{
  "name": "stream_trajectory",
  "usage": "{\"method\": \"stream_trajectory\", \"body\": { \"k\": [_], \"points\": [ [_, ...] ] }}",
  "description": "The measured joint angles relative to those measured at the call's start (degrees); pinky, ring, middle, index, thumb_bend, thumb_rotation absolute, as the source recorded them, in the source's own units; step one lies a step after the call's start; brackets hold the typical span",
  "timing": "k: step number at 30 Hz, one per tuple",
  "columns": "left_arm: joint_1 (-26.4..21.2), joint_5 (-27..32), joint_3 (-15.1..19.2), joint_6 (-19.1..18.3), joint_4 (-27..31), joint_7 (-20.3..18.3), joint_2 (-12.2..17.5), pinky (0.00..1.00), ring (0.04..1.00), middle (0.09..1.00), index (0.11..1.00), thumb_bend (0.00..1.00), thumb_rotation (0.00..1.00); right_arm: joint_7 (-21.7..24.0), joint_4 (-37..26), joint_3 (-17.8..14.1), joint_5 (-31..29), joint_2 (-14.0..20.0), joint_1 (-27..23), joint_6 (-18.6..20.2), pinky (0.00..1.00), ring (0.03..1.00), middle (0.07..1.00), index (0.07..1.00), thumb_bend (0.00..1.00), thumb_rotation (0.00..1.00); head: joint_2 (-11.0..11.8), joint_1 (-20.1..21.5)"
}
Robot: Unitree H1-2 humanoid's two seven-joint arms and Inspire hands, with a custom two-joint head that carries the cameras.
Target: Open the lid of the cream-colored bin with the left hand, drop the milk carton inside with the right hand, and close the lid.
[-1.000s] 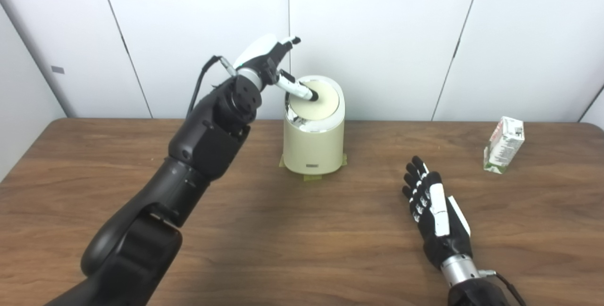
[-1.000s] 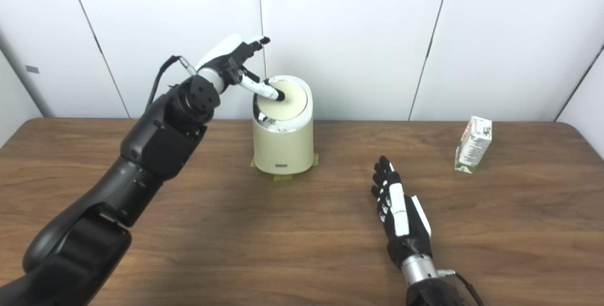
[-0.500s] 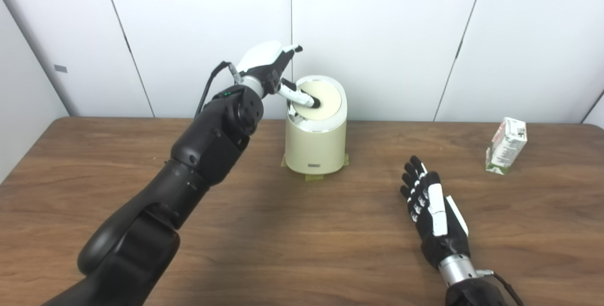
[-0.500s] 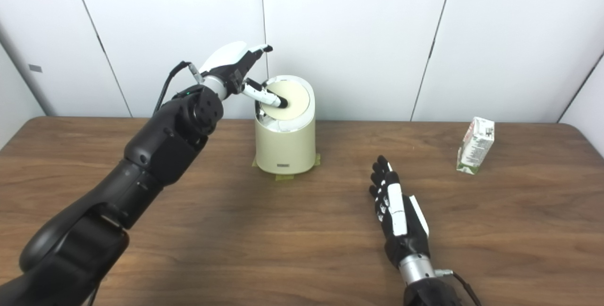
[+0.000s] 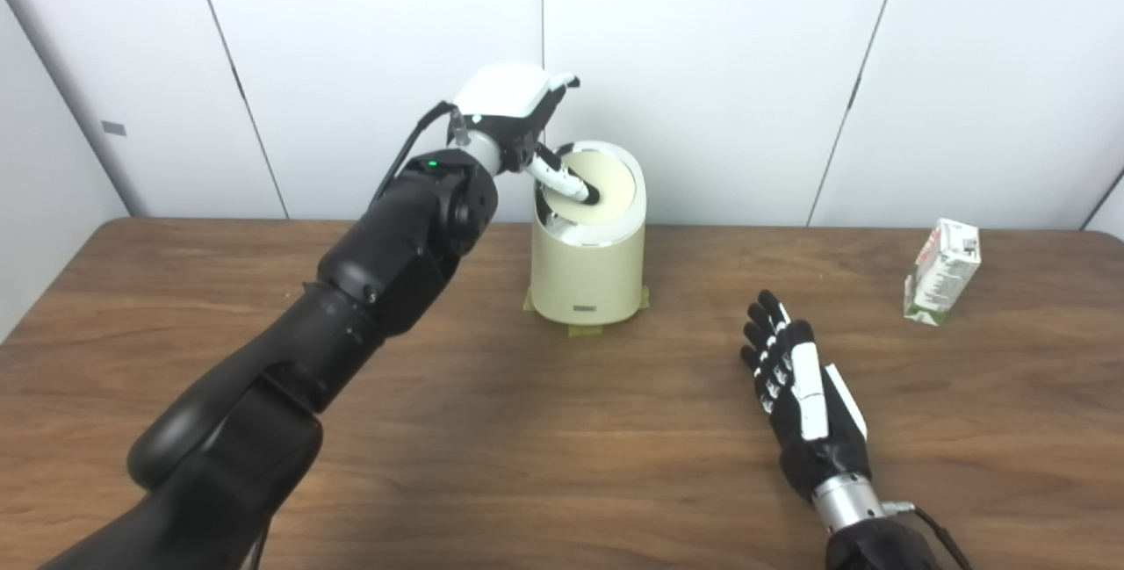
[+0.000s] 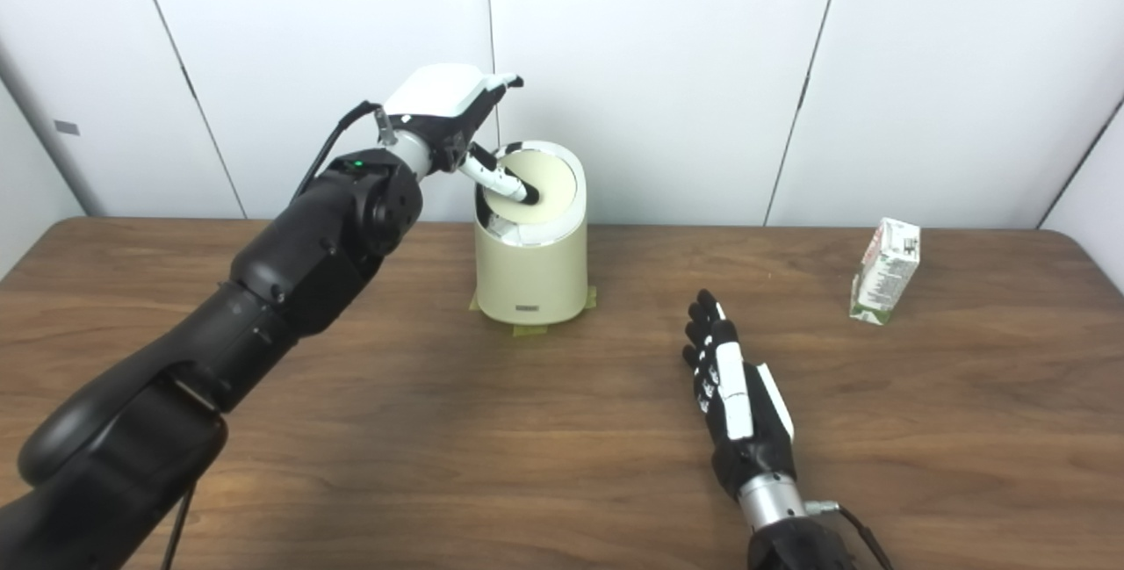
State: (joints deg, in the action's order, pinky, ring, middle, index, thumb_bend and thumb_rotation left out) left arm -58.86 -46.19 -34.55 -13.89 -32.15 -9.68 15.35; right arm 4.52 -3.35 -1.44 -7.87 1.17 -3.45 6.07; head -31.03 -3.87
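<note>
The cream-colored bin [image 5: 586, 267] stands at the back middle of the table on green tape. Its round lid [image 5: 608, 191] is shut, lying flush inside the shiny rim. My left hand [image 5: 516, 113] hovers at the bin's upper left, fingers apart, with its thumb pressed on the lid's face. The milk carton [image 5: 941, 270] stands upright at the far right, untouched. My right hand [image 5: 801, 386] hovers open above the table, between the bin and the carton but nearer the front.
The wooden table [image 5: 492, 429] runs across the whole view, with white wall panels [image 5: 720, 69] right behind the bin. My left arm [image 5: 351, 289] crosses the table's left half from the bottom edge.
My left hand has rolled palm-down and sunk a little while its thumb stays on the lid, which is still shut. The right hand and carton stay put; the view shifted slightly.
</note>
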Motion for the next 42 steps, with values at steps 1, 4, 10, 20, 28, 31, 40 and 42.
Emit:
{"method": "stream_trajectory", "body": {
  "k": [1,4,10,20,28,31,40,42],
  "points": [
    [-0.07,-0.73,-0.30,0.09,0.26,-0.12,0.01,0.96,0.969,0.947,0.954,0.92,0.02,0.00,-0.04,0.00,0.00,0.00,0.03,0.00,0.99,1.000,0.995,1.000,0.70,1.00,0.35,-0.09],
    [-0.36,-3.31,-1.63,0.07,1.02,-0.27,0.12,0.97,0.977,0.943,0.953,0.91,0.00,0.00,-0.05,-0.01,0.00,0.00,0.08,0.00,0.99,1.000,0.993,1.000,0.70,1.00,0.97,0.00],
    [-0.49,-5.44,-1.72,0.33,2.45,-1.50,0.20,0.98,0.966,0.934,0.941,0.89,0.00,0.06,-0.04,-0.08,-0.02,0.13,0.18,-0.01,0.99,0.998,0.994,1.000,0.70,1.00,1.32,-0.44],
    [5.22,12.82,20.13,-5.62,8.72,-1.68,-5.42,0.71,0.824,0.870,0.862,0.50,0.19,0.12,-0.04,-0.24,-0.09,0.49,0.37,-0.21,1.00,0.996,0.992,0.999,0.69,1.00,1.23,-0.26],
    [5.54,23.34,29.20,-8.06,16.60,-0.14,-8.01,0.86,0.901,0.907,0.880,0.31,0.40,0.11,-0.04,-0.16,-0.13,0.41,0.37,-0.20,1.00,0.999,0.994,1.000,0.69,1.00,0.97,-0.18],
    [7.80,24.19,29.84,-8.07,19.98,0.48,-7.55,0.90,0.927,0.927,0.883,0.29,0.58,0.11,-0.04,-0.19,-0.25,0.27,0.38,-0.18,1.00,1.000,0.997,1.000,0.68,1.00,0.88,0.00],
    [19.77,26.59,32.47,-10.25,29.03,2.99,-7.71,0.91,0.903,0.883,0.894,0.38,0.91,0.00,0.09,-0.48,0.01,0.47,0.38,-0.97,0.98,0.982,0.979,0.997,0.64,0.91,1.41,0.53],
    [23.09,27.28,32.82,-10.64,30.81,3.64,-8.66,0.88,0.896,0.884,0.895,0.42,0.92,-0.14,0.09,-0.51,0.62,0.70,0.33,-1.20,0.95,0.970,0.978,0.997,0.58,0.84,1.49,0.61]
  ]
}}
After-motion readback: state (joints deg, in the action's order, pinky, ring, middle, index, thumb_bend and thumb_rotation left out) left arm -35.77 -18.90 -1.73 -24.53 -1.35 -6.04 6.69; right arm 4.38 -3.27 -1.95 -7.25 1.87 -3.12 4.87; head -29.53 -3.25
